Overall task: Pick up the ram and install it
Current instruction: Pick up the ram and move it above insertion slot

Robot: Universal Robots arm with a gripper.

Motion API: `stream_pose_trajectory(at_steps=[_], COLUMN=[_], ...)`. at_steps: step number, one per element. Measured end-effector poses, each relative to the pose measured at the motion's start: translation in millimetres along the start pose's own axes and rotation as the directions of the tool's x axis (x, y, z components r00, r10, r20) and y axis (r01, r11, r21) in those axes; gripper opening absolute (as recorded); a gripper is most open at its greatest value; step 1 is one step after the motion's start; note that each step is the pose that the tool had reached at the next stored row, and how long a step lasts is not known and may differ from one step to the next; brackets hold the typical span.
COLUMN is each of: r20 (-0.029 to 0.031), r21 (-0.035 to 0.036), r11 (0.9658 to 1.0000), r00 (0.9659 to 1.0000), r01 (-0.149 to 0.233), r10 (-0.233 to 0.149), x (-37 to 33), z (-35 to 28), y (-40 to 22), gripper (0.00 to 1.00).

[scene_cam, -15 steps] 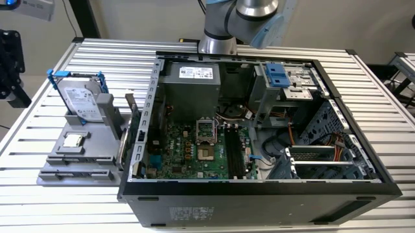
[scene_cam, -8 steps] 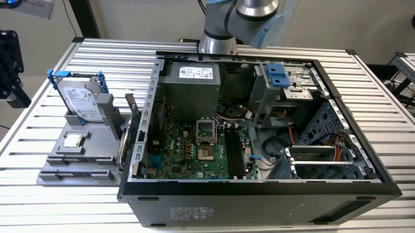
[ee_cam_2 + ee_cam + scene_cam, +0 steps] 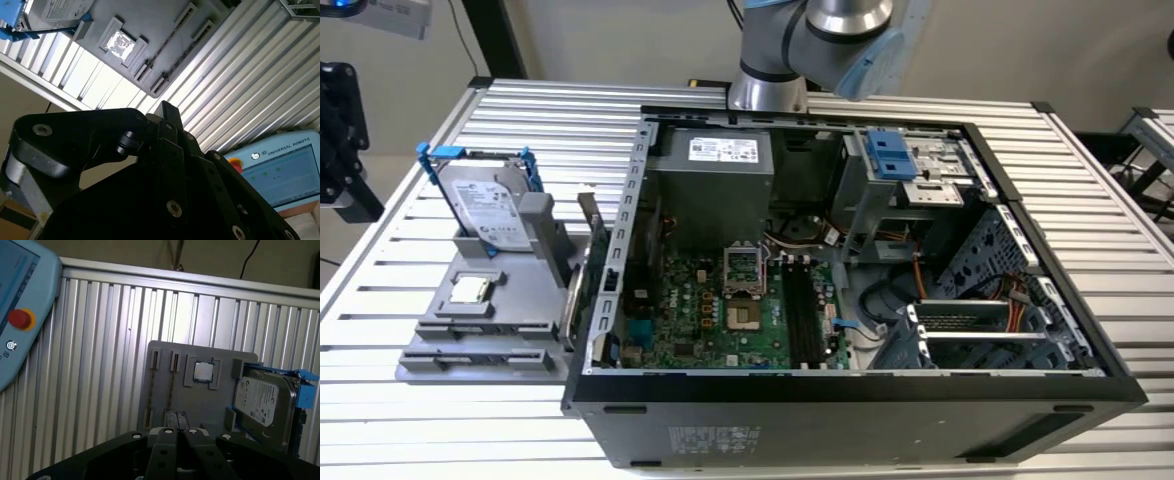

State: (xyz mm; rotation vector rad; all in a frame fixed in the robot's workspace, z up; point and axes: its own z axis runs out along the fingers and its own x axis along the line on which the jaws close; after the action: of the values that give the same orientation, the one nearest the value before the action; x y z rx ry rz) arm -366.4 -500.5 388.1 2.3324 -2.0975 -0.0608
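Gripper (image 3: 176,426) clenched, empty | faces grey tray (image 3: 165,352) | white-labelled hard drive (image 3: 262,402) standing at tray's end

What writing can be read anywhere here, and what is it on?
Hard drive label: print too small to read.
Power supply label: too small to read.
Computer case front sticker: too small to read.
Teach pendant: maker's name above the screen, not quoted here.

A grey tray (image 3: 200,405) on the slatted table (image 3: 100,365) holds a chip (image 3: 203,371) and a drive (image 3: 262,407). The gripper (image 3: 177,426), fingers together, hangs near it; a pendant (image 3: 20,305) lies well apart.
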Motion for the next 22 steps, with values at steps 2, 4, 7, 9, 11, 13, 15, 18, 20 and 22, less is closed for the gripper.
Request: stream_pose_trajectory(at_steps=[2,4,7,9,11,13,15,18,20,22], r20=[-0.0001,-0.0001,-0.0001,-0.0001,0.0,0.0006,0.0015,0.0024,0.0024,0.0025], r21=[0.0,0.0,-0.0001,-0.0001,0.0001,0.0006,0.0013,0.002,0.0021,0.0024], r11=[1.0,1.0,1.0,1.0,1.0,0.9997,0.9986,0.9968,0.9967,0.9967], r00=[1.0,1.0,1.0,1.0,1.0,0.9997,0.9986,0.9968,0.9967,0.9967], r01=[0.001,0.002,0.004,0.005,0.001,-0.023,-0.053,-0.08,-0.081,-0.082], r10=[-0.001,-0.002,-0.004,-0.005,-0.001,0.023,0.053,0.08,0.081,0.082], x=[0.0,0.0,0.0,0.0,0.0,0.0,0.1,0.2,0.2,0.2], z=[0.0,0.0,0.0,0.0,0.4,2.0,4.4,9.1,11.7,13.6], y=[0.0,0.0,0.0,0.0,-0.1,-0.1,-0.1,-0.2,-0.4,-0.5], gripper=[1.0,1.0,1.0,1.0,1.0,1.0,1.0,1.0,1.0,1.0])
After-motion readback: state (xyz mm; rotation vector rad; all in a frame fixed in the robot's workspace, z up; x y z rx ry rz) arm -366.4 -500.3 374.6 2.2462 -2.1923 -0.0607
